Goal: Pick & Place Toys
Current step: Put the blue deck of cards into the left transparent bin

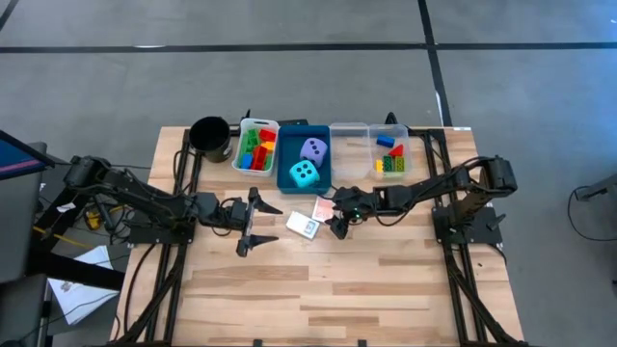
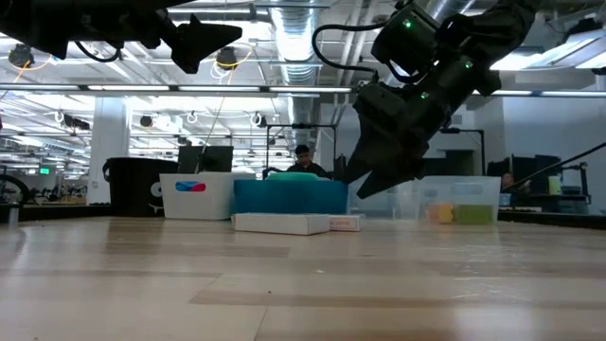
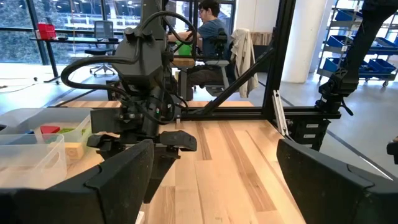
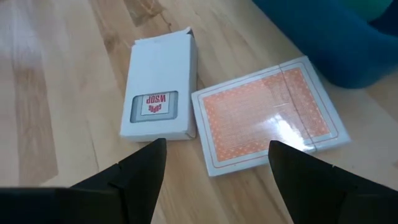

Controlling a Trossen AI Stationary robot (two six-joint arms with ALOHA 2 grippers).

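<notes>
While both stand wide and empty: right claw [image 1: 339, 226] above two card packs [image 4: 214, 115], left claw [image 1: 253, 221] beside.

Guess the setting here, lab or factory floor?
Most likely a robotics lab in an open office or workshop: a wooden table on a black frame, a person seated at a desk behind it, and shelves of blue bins by big windows.

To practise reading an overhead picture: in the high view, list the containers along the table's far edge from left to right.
Round black cup → white plastic tray of coloured bricks → blue tray holding two soft dice → clear plastic tray → second clear tray with bricks.
</notes>
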